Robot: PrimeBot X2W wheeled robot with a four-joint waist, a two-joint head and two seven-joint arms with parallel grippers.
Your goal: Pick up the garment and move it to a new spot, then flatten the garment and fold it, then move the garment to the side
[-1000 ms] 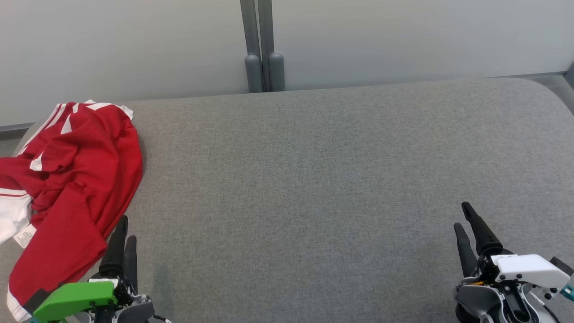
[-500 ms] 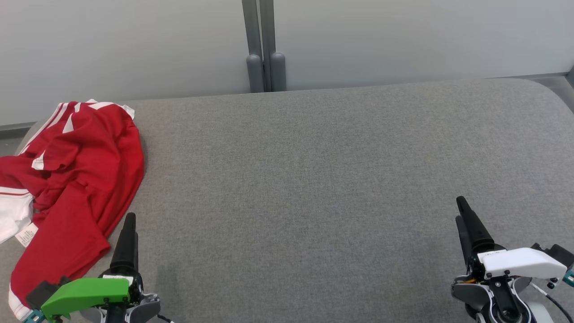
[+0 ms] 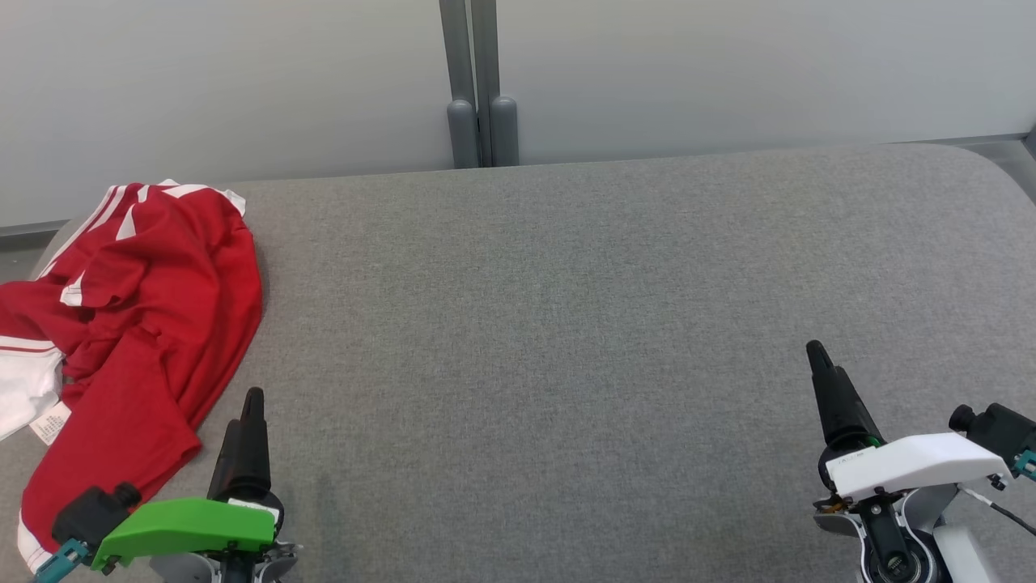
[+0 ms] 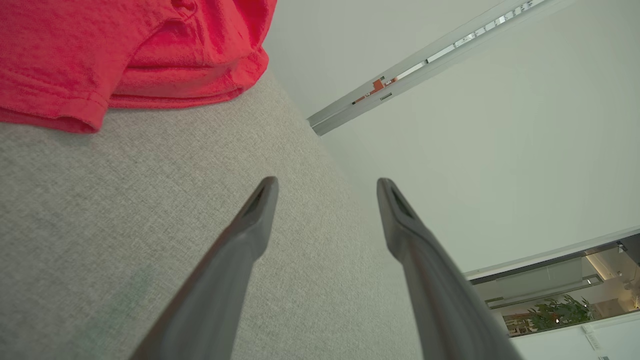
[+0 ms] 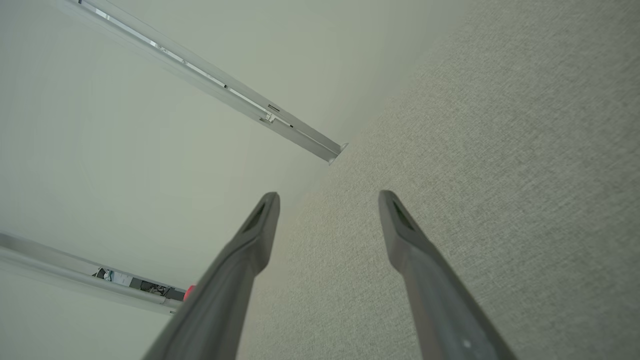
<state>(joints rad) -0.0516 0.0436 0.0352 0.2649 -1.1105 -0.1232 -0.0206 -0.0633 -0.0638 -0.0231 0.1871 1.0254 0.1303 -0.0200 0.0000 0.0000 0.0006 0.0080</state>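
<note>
The garment [image 3: 137, 324] is a red shirt with white stripes, lying crumpled at the left end of the grey padded surface [image 3: 566, 324]; part of it hangs past the left edge. In the left wrist view the garment's [image 4: 125, 50] hem lies at the upper left. My left gripper [image 3: 244, 409] hovers just right of the garment's near edge, apart from it, and its fingers stand open and empty [image 4: 325, 185]. My right gripper [image 3: 817, 356] is far off at the lower right, over bare fabric, also open with nothing between its fingers [image 5: 327, 197].
A pale wall runs along the back of the surface, with a grey double post [image 3: 477, 81] at its middle. The surface's corners are rounded at the far right and far left. A wide stretch of grey fabric lies between the two grippers.
My left gripper has shifted a little to the right, away from the garment's edge. The right gripper has moved slightly forward and left and rolled. The garment has not moved.
</note>
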